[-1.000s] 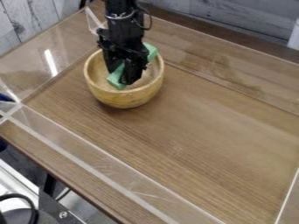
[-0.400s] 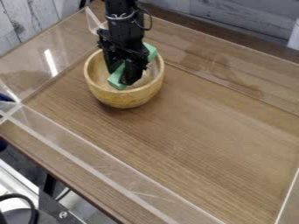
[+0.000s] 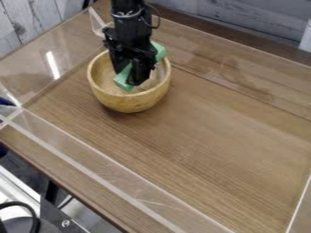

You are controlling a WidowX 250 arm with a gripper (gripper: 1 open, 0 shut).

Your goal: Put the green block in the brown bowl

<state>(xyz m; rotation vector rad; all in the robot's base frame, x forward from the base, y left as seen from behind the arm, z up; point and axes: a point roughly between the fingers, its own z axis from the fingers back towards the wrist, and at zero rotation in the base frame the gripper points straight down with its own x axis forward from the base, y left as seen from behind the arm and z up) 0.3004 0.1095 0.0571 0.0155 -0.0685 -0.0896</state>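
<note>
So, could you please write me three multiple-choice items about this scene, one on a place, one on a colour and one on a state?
1. Where is the green block?
A. Inside the brown bowl, between the gripper's fingers
B. On the table beside the bowl
C. At the table's near right corner

2. What colour is the gripper?
A. White
B. Black
C. Orange

3. What state is the gripper in?
A. Wide open above the bowl
B. Shut on the green block
C. Shut on the bowl's rim

Answers:
1 A: the green shows within the bowl's rim, on either side of the fingers.
2 B: the gripper and the arm above it are dark black.
3 B: the fingers reach down into the bowl and clamp the block.
</note>
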